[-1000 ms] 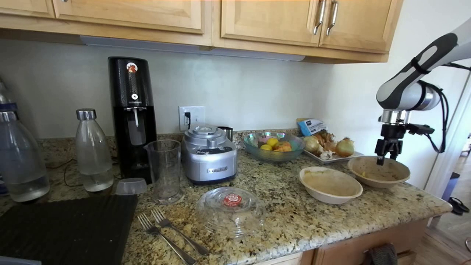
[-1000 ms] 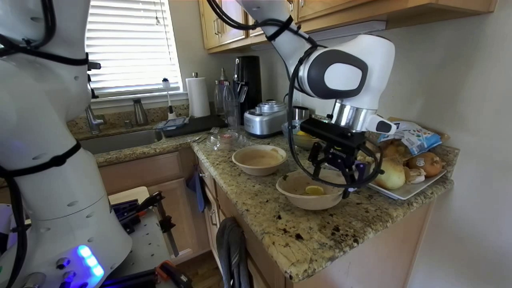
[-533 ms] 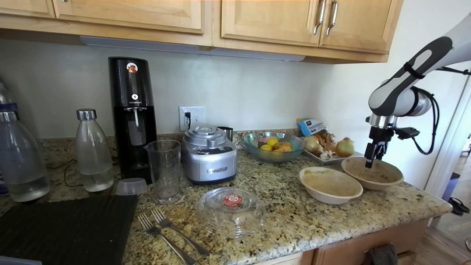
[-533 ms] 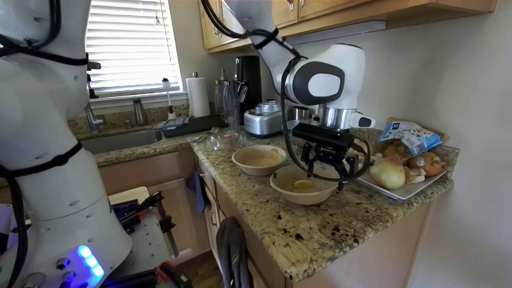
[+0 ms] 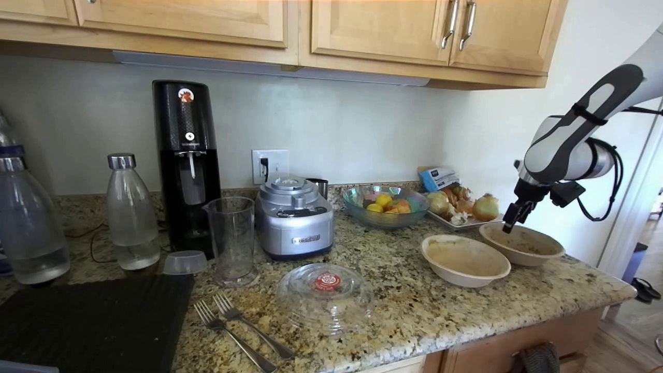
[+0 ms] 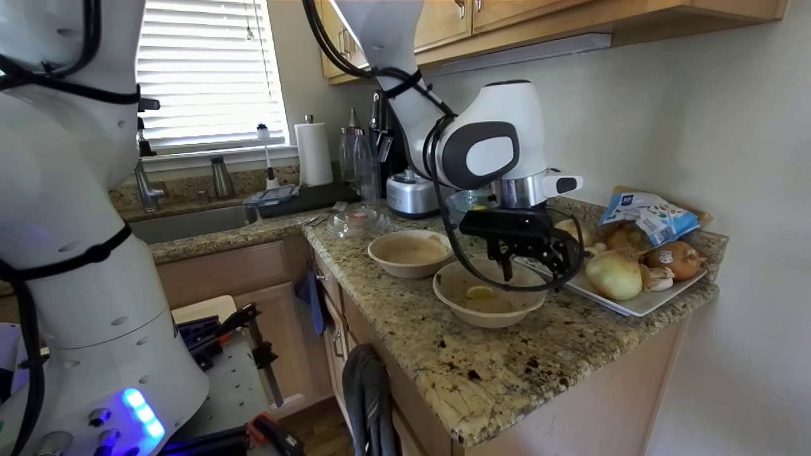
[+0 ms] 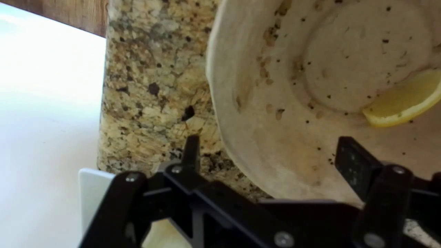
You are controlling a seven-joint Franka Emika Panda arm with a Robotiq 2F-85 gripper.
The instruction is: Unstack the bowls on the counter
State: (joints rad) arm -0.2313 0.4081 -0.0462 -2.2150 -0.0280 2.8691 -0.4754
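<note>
- Along the wrist view's bottom, the gripper (image 7: 270, 156) has fingers well apart, one tan bowl (image 7: 303, 96) showing between.
- At right, a lemon wedge (image 7: 404, 100) lies inside it.
- Lower right in an exterior view, the second tan bowl (image 5: 463, 259) sits beside the first on the counter (image 5: 409, 316).

On speckled brown-beige granite counter (image 5: 404, 305), I see specked bowl (image 5: 525, 245) near end, stained inside; just beside, smeared bowl (image 5: 466, 261). Both tan, pale-rimmed, upright, unstacked; whether touching, I cannot tell.
</note>
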